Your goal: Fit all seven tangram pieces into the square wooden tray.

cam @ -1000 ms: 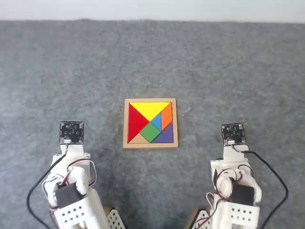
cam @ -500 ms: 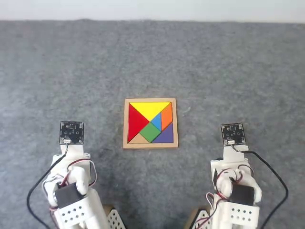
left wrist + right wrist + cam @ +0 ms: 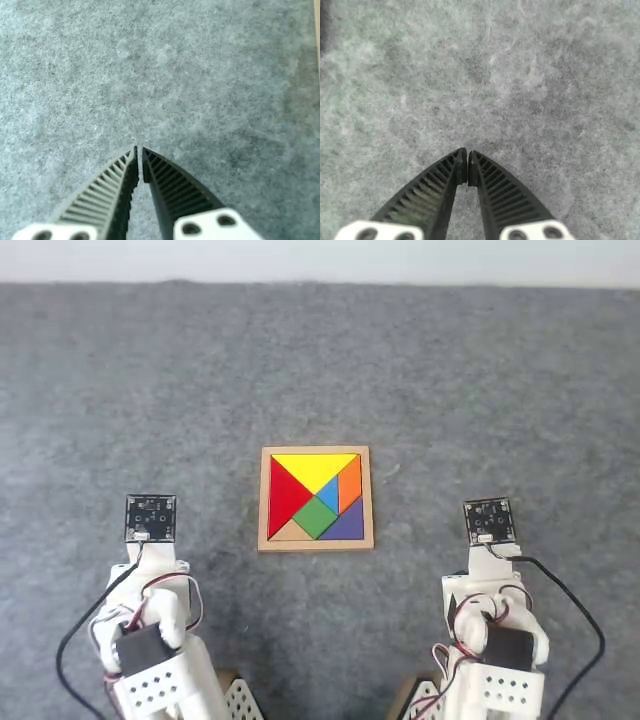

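Note:
The square wooden tray (image 3: 265,498) lies at the middle of the grey mat. Inside it I see a yellow triangle (image 3: 315,468), a red triangle (image 3: 285,495), a blue triangle (image 3: 328,496), an orange piece (image 3: 350,483), a green square (image 3: 316,516), a purple triangle (image 3: 350,524) and a tan triangle (image 3: 288,532), all flat and flush. My left gripper (image 3: 139,149) is shut on nothing over bare mat, left of the tray and nearer the front. My right gripper (image 3: 467,150) is shut and empty too, right of the tray.
Grey felt mat (image 3: 480,390) covers the table up to a pale wall at the back. The left arm (image 3: 150,580) and the right arm (image 3: 490,590) stand folded back at the front edge, either side of the tray.

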